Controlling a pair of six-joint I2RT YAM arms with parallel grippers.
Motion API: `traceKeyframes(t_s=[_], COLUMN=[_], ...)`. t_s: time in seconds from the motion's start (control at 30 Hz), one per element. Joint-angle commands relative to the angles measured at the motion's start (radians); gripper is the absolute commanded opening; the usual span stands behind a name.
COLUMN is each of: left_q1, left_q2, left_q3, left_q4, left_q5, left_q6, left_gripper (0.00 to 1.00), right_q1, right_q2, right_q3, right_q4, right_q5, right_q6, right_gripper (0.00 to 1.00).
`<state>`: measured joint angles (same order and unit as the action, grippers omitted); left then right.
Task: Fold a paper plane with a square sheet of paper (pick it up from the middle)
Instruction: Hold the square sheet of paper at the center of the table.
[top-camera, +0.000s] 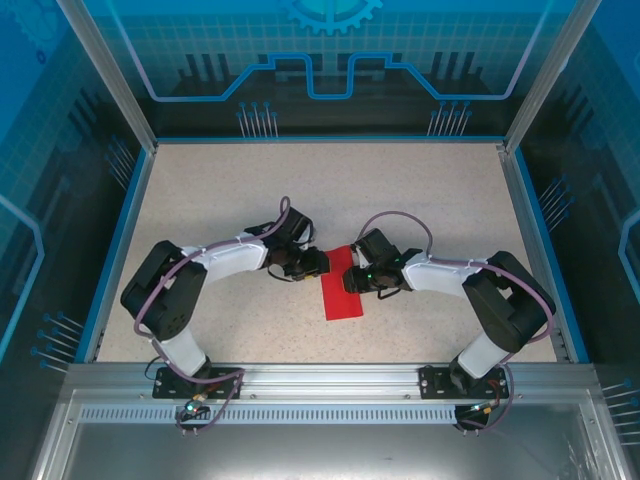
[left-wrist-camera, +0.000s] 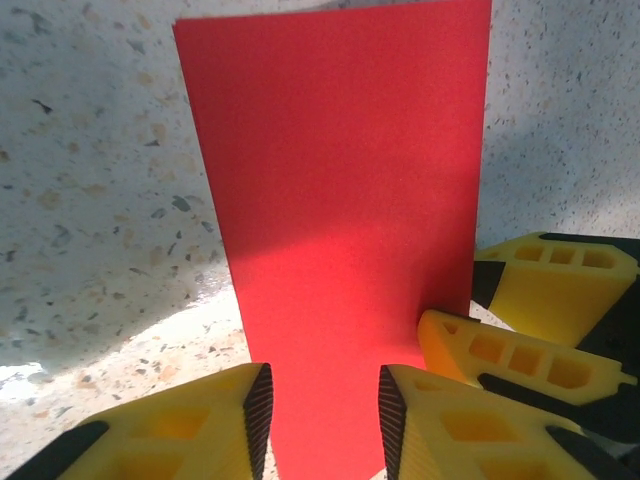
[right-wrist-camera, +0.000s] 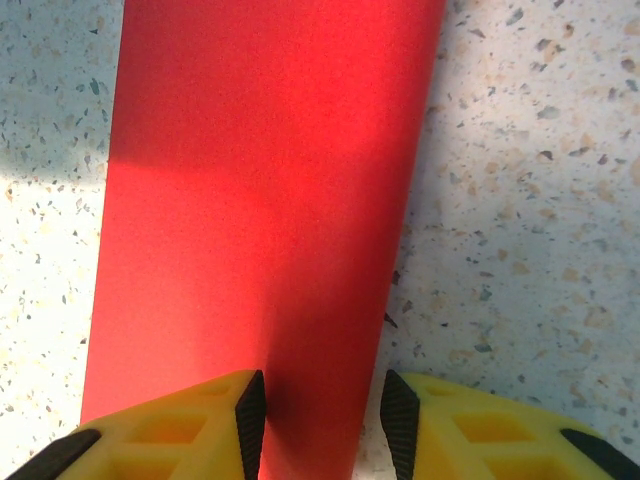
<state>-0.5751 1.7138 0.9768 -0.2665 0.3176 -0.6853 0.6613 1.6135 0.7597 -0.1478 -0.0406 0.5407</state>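
Centrally on the speckled tabletop (top-camera: 420, 200) lies a piece of red paper (top-camera: 340, 296). From above it is a narrow upright rectangle, its long sides running from far to near with a slight tilt. Both arms reach inward to it.

The left hand (top-camera: 320, 262) meets the paper's left edge towards the far end. The right hand (top-camera: 351, 279) meets its right edge about halfway along. The two hands are very close together over the paper.

From the left wrist, the paper (left-wrist-camera: 340, 200) stretches flat away from the left hand (left-wrist-camera: 320, 412). Its yellow fingers (left-wrist-camera: 190, 425) stand partly apart, and red paper shows in the gap between their black ribbed pads. The right hand's fingers (left-wrist-camera: 500, 350) sit just beside the paper's edge.

From the right wrist, the paper (right-wrist-camera: 260, 200) likewise runs away from the right hand (right-wrist-camera: 322, 415). This hand is also partly open, straddling the strip near one long edge. Neither hand is closed on the paper. Whether the fingertips touch it cannot be told.
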Motion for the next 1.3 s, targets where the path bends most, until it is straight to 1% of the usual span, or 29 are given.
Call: traceKeyframes(t_s=[0.0, 0.17, 0.23, 0.4, 1.27], left_q1=[-0.01, -0.025, -0.029, -0.031, -0.04], left_q2=[0.023, 0.042, 0.048, 0.067, 0.067], left_q3=[-0.019, -0.023, -0.02, -0.019, -0.031], left_q4=[0.034, 0.045, 0.047, 0.029, 0.036], left_q5=[0.04, 0.045, 0.049, 0.052, 0.075], left_q6=[-0.031, -0.039, -0.039, -0.021, -0.025], left_gripper=[0.33, 0.29, 0.24, 0.23, 0.25], right_q1=[0.018, 0.019, 0.02, 0.021, 0.023], right_q2=[0.043, 0.045, 0.046, 0.051, 0.045], right_q3=[0.008, 0.01, 0.014, 0.02, 0.014], right_q4=[0.002, 0.007, 0.007, 0.004, -0.003], right_q5=[-0.002, -0.004, -0.005, -0.006, -0.006], right_q6=[-0.005, -0.003, -0.004, -0.01, -0.032], right_gripper=[0.4, 0.4, 0.4, 0.4, 0.4])
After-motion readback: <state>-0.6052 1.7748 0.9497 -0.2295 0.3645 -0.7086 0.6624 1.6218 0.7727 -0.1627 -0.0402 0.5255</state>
